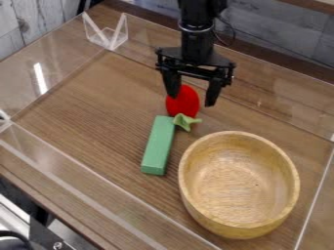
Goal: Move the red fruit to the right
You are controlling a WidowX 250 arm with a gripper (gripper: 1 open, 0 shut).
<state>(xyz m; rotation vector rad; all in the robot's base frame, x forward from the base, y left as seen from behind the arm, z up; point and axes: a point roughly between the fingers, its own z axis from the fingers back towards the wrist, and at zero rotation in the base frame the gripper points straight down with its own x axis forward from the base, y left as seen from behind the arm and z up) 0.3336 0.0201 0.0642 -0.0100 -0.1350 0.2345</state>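
The red fruit (183, 101) is a small red egg shape with a green leafy stem at its lower right, lying on the wooden table near the middle. My gripper (193, 93) hangs right over it, open, with one dark finger on each side of the fruit's upper part. The left finger hides the upper left edge of the fruit. Whether the fingers touch it I cannot tell.
A long green block (159, 144) lies just below and left of the fruit. A large wooden bowl (240, 183) sits at the lower right, close to the fruit's stem. Clear plastic walls (39, 78) ring the table, with a clear folded piece (104, 30) at the back left.
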